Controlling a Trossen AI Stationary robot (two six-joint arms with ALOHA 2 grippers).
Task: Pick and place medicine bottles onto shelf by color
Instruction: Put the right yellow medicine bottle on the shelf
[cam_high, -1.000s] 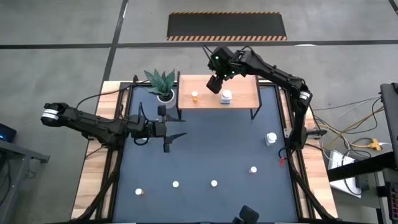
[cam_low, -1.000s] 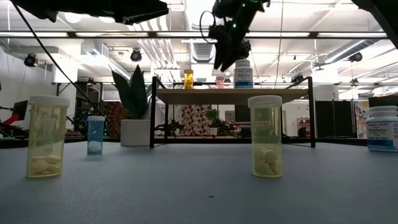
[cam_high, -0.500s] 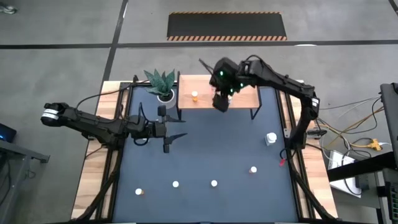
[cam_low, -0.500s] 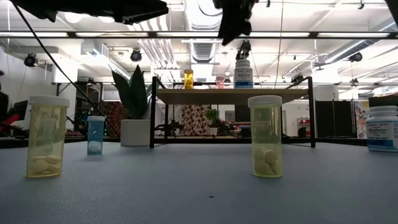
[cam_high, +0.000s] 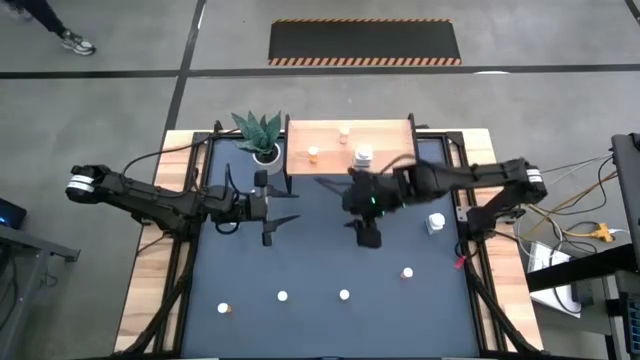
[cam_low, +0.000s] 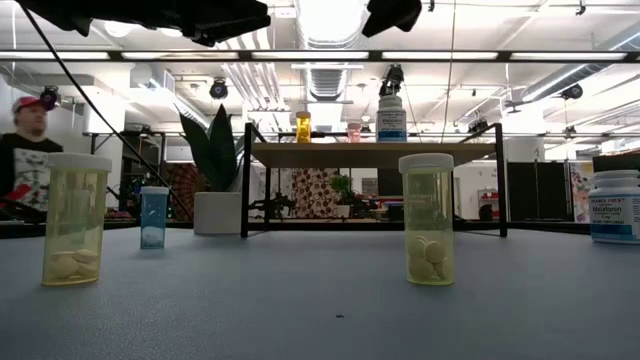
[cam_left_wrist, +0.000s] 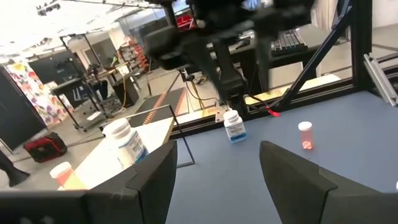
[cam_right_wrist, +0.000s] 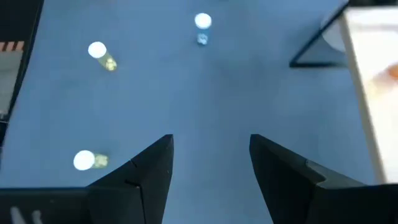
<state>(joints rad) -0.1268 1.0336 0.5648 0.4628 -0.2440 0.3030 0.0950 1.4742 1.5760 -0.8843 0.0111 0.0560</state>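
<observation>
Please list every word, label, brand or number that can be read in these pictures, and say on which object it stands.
No text can be read with certainty.
White bottle at the low view's right edge: printed label, too small to read.
White bottle on the shelf: blue label, blurred.
White bottle on the table in the left wrist view: label blurred.

You see the right gripper (cam_high: 368, 236) over mid-table, clear of the shelf (cam_high: 385, 160), which carries three medicine bottles (cam_high: 363, 155). The left gripper (cam_high: 283, 222) rests near the potted plant (cam_high: 260, 133), fingers spread apart.
</observation>
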